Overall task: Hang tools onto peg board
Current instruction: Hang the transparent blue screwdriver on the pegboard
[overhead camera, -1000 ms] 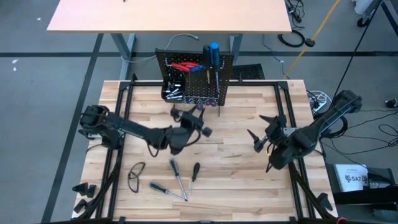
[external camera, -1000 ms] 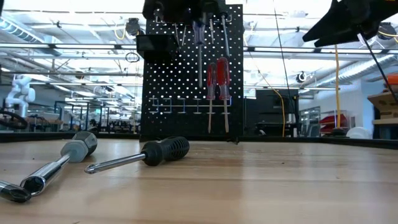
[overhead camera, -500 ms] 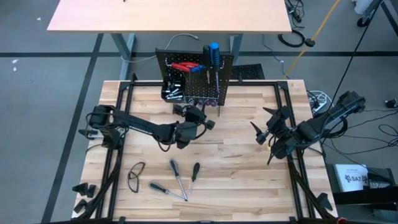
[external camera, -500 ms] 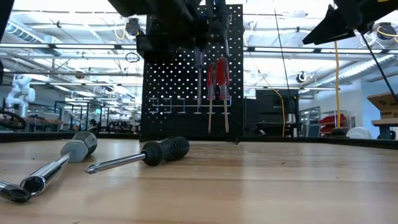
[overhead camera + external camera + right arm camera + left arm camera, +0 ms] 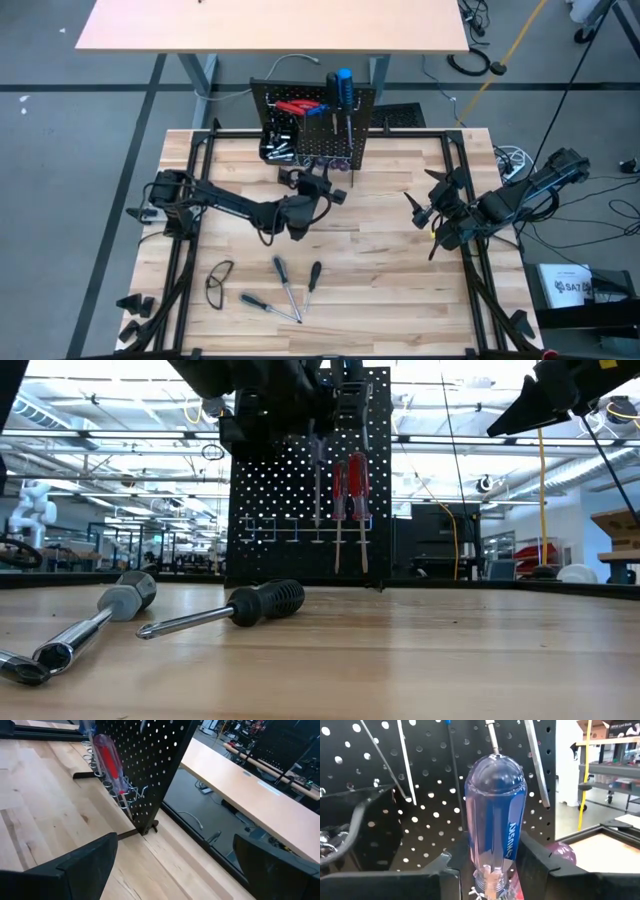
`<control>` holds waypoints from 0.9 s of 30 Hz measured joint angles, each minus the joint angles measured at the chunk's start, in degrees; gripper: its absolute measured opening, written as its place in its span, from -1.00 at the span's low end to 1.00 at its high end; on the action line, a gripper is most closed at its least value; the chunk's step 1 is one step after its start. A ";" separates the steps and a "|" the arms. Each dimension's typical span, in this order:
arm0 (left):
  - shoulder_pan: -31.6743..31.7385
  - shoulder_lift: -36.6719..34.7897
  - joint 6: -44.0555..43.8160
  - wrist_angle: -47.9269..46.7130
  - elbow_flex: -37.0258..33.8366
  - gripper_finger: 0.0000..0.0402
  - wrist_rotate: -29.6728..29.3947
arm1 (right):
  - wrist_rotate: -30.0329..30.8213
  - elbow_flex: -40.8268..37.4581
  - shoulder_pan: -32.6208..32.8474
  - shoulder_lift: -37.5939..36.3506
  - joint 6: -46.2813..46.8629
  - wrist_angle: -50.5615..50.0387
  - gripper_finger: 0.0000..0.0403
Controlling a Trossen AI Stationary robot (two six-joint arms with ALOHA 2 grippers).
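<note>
"SA7" on white box

A: What's on the desk?
B: It's pale wood planks; the peg board stands at its far edge.
A: And lying flat?
B: Near the front, three screwdrivers close together, a black-handled one among them, with safety glasses just to their left
</note>
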 joint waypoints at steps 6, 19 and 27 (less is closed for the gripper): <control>-0.16 0.01 7.04 5.12 0.87 -0.43 -0.27 | -0.24 -0.01 0.00 0.02 0.09 -0.02 0.93; 1.35 -0.02 5.97 1.90 2.47 -0.43 0.58 | -1.51 -0.02 0.00 0.02 0.15 -0.23 0.93; 1.30 0.00 -2.28 -4.38 2.47 -0.43 0.61 | -1.51 -0.02 0.00 0.02 0.20 -0.95 0.93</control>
